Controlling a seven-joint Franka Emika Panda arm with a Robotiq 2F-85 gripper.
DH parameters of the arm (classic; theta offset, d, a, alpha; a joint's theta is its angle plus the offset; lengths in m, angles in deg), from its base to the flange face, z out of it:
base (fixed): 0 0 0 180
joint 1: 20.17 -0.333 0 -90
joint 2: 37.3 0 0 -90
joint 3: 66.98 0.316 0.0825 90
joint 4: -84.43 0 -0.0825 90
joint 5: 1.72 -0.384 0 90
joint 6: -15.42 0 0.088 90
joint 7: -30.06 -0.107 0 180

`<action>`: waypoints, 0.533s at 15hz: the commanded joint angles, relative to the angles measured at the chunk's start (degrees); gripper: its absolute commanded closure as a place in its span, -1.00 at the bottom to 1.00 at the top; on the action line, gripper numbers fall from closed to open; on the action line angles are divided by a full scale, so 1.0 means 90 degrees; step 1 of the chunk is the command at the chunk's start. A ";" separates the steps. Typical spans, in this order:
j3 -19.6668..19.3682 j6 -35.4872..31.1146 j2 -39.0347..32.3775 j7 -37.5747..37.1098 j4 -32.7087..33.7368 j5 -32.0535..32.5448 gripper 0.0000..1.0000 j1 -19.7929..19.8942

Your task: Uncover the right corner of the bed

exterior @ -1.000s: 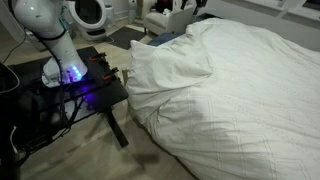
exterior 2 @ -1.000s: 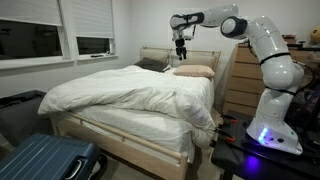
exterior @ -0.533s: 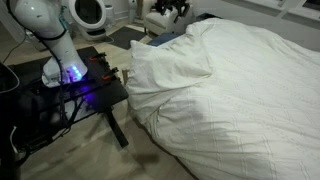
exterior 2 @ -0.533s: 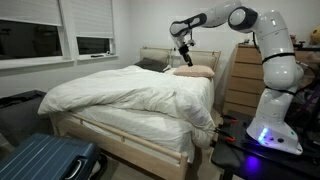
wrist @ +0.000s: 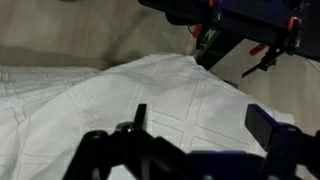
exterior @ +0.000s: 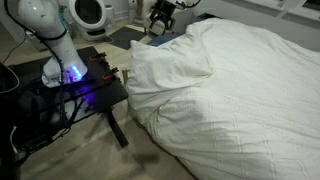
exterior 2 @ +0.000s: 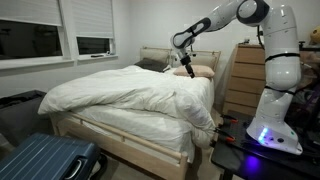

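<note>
The bed (exterior: pixel 240 90) carries a puffy white quilted duvet and fills both exterior views (exterior 2: pixel 130 95). The duvet hangs over the bed corner beside the robot table (exterior: pixel 140 95). A dark blue patch (exterior: pixel 166 39) shows past the duvet's far edge. The light wooden frame (exterior 2: pixel 150 148) shows below the duvet. My gripper (exterior: pixel 160 17) is open and empty, well above the bed's foot-end corner. In the wrist view the gripper (wrist: pixel 205 120) has its jaws wide apart over the duvet (wrist: pixel 110 100), touching nothing.
The black robot table (exterior: pixel 85 85) stands close to the bed side (exterior 2: pixel 250 155). A dark grey pillow and a tan one (exterior 2: pixel 197 71) lie at the headboard. A wooden dresser (exterior 2: pixel 238 80) stands behind. A blue suitcase (exterior 2: pixel 45 160) lies on the floor at the bed's foot.
The gripper has come down towards the duvet's foot-end corner, still well above it, moving towards the robot's side. The duvet has not moved.
</note>
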 commanded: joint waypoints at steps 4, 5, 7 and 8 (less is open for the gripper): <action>-0.0123 -0.1960 0.1053 -0.0216 -0.2719 0.0007 -1.00 -0.0434; -0.0129 -0.2327 0.1181 -0.0424 -0.3103 0.0034 -1.00 -0.0519; -0.0123 -0.3132 0.1475 -0.1041 -0.3883 0.0085 -1.00 -0.0726; -0.0130 -0.3632 0.1631 -0.1415 -0.4275 0.0076 -1.00 -0.0809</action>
